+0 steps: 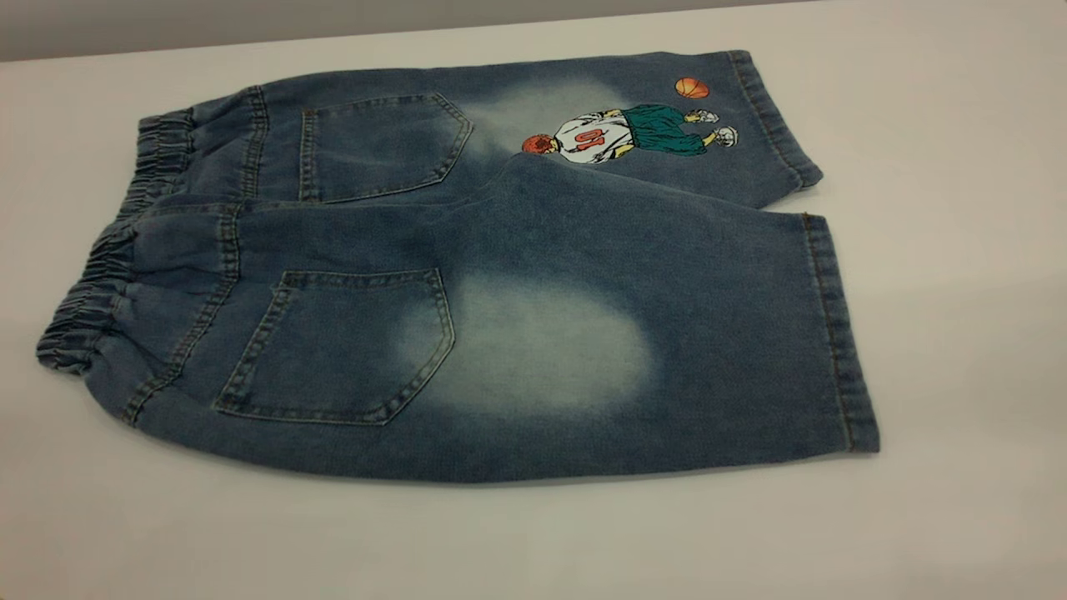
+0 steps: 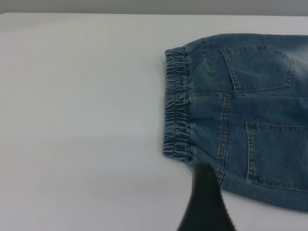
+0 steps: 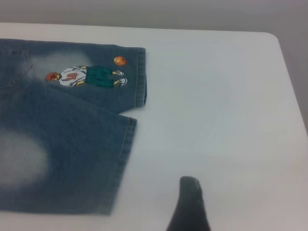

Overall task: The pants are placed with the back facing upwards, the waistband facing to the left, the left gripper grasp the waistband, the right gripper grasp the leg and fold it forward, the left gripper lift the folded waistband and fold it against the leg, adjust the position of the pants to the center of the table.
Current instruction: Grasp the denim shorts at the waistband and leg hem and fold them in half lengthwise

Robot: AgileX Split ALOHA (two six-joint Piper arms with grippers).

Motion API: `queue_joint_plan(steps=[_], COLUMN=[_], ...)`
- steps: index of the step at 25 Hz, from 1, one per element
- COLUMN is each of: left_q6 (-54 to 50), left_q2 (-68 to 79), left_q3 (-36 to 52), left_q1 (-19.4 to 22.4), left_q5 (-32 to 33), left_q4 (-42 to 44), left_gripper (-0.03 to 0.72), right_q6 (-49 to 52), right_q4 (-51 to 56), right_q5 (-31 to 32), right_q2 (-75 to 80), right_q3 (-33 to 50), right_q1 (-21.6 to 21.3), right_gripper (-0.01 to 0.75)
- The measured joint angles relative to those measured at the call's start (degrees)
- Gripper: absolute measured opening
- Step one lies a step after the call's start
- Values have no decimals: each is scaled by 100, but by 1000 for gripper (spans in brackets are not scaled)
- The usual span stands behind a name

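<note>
Nearest the lens in each wrist view is a single dark finger. In the left wrist view the left gripper (image 2: 206, 202) shows as one black wedge over the near corner of the waistband (image 2: 176, 103), well above the cloth and not touching it. In the right wrist view the right gripper (image 3: 189, 206) shows as one dark finger over bare table (image 3: 231, 120), near the stitched hem of the leg (image 3: 62, 149) but apart from it. With only one finger visible on each side, I cannot tell whether either set of jaws is spread or closed; neither appears to hold anything.

Outward from there, the pants (image 1: 467, 275) lie flat and fully spread, back up with both pockets showing, the ruffled waistband at the left and the two hems at the right. The plain leg with the pale oval lies toward the camera; the leg with the basketball-player print (image 1: 621, 133) lies farther back.

My reading is that only the laying-out is done. Nothing is gripped and no fold has been made: the first fold of leg and waistband forward, the second fold of waistband onto leg, and the final centring all remain.

The outside view shows the whole garment and its slight slant on the table, yet neither arm appears in it. Only the wrist views reveal where the grippers are, and each sees just its own end of the pants.
</note>
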Motion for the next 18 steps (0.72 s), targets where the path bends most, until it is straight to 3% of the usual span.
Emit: queue_joint_plan(steps=[18], left_q6=[-154], left_q2=[174], left_q3=[-12], left_q1=[0], left_q5=[-6], left_q4=[0], left_gripper=[454], right_q6=[36], right_q4=[52], right_q5=[-6], right_q2=[0], right_q3=[-6], right_q1=[0], right_gripper=[479])
